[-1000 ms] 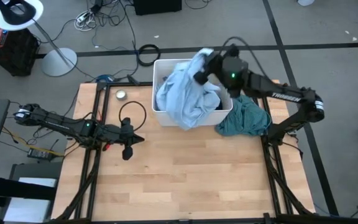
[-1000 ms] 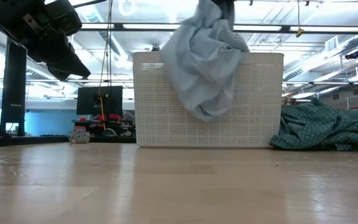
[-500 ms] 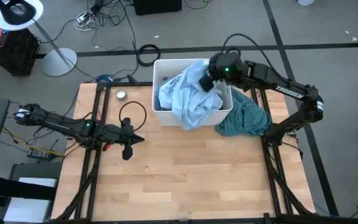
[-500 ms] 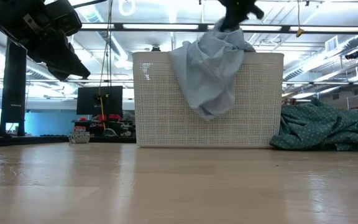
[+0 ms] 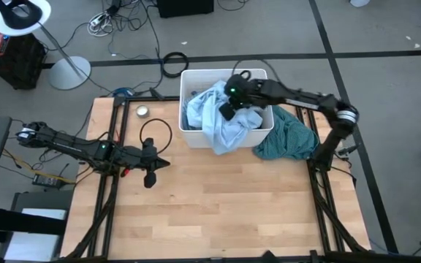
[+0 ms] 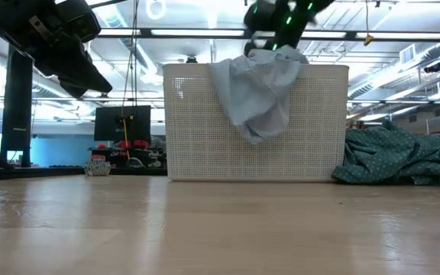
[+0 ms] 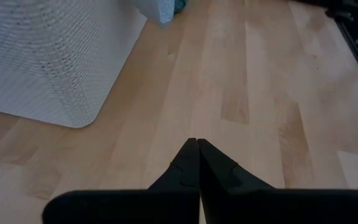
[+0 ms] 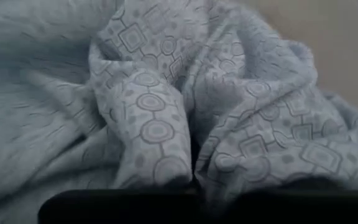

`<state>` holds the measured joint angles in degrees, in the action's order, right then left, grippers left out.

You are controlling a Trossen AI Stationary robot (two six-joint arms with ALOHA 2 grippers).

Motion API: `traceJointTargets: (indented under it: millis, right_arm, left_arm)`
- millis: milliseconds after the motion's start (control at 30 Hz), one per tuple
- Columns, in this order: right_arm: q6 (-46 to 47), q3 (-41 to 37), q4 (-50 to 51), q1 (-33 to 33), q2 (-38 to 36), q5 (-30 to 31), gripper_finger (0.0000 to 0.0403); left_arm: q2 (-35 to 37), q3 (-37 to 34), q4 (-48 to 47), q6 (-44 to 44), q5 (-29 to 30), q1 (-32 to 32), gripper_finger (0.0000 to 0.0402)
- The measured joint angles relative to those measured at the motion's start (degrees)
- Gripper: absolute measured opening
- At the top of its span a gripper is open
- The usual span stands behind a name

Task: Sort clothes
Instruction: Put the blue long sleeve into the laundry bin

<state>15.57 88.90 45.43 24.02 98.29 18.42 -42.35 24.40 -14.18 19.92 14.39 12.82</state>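
Right wrist view: right gripper point(image 5: 229, 102) pressed into light blue garment point(image 8: 166, 112); finger state cannot be told.
Low view: garment draped over bin point(image 6: 197, 130) front rim.
Left gripper point(image 7: 197, 163): pinched closed, near tabletop's left edge.

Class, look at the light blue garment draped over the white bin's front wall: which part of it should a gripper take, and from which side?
Take the light blue garment at the bunched folds heaped at the bin's rim, coming down from above. There the cloth stands up in thick ridges that fingers could probably close around. The flap hanging down the front wall lies flat against it. The right gripper is already over that heap.
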Motion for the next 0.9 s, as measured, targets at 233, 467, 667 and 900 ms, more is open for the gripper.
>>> traceJointTargets:
  millis: [233, 467, 667, 900]
  right_arm:
    - [0.0, 0.1, -3.4, 3.9, 11.2, -6.1, 0.001]
    - [-0.1, 0.3, -6.0, 5.8, 15.7, -8.2, 0.0034]
    - [-0.2, -0.1, -5.2, 5.7, 10.6, -8.5, 0.0097]
    - [0.7, -0.1, -4.5, 5.6, 1.0, -8.8, 0.0181]
  left_arm:
    - [0.0, 0.0, 1.1, -0.1, 0.0, 0.0, 0.0]
    - [0.0, 0.0, 1.0, -0.1, 0.0, 0.0, 0.0]
    - [0.0, 0.0, 1.0, -0.1, 0.0, 0.0, 0.0]
    - [0.0, 0.0, 1.0, -0.1, 0.0, 0.0, 0.0]
